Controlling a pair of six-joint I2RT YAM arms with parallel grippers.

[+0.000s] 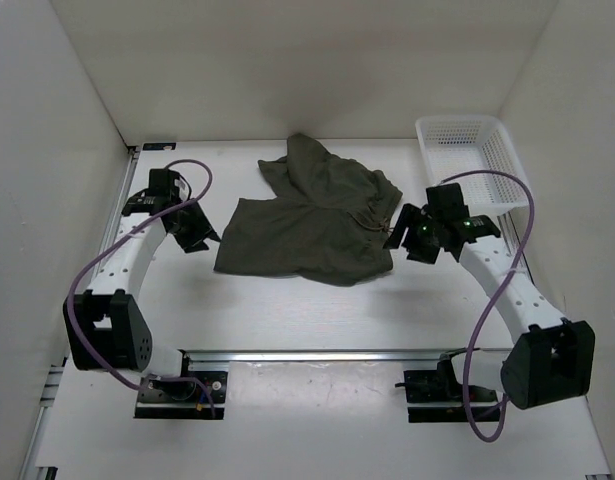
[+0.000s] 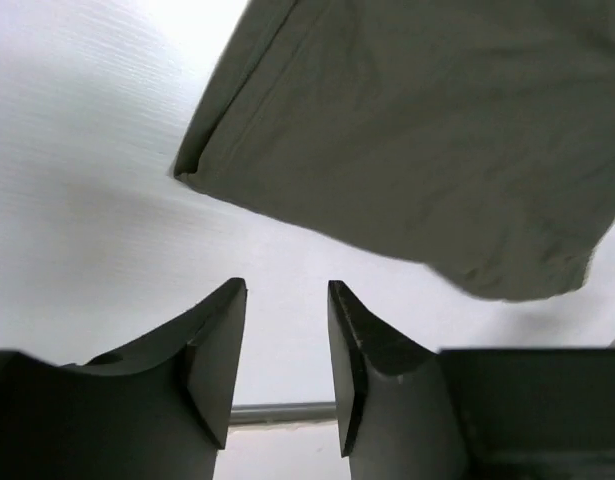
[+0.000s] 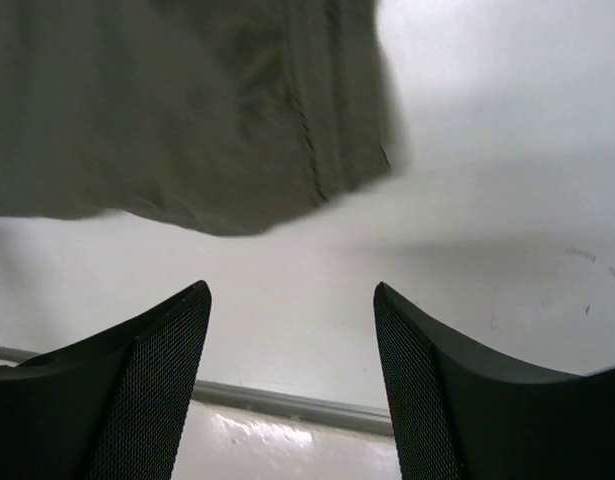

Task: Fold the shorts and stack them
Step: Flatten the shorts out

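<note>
While the shorts [image 1: 312, 220] lie rumpled in the middle of the table [image 1: 287, 315], the left gripper [image 1: 199, 238] waits partly open and empty at their left edge. The right gripper [image 1: 397, 232] is wide open and empty at their right edge. Each should probably pinch a near corner and lift evenly, so the fold lands flat.

Left gripper [image 2: 287, 290] and right gripper [image 3: 290, 292] gape, empty
</note>
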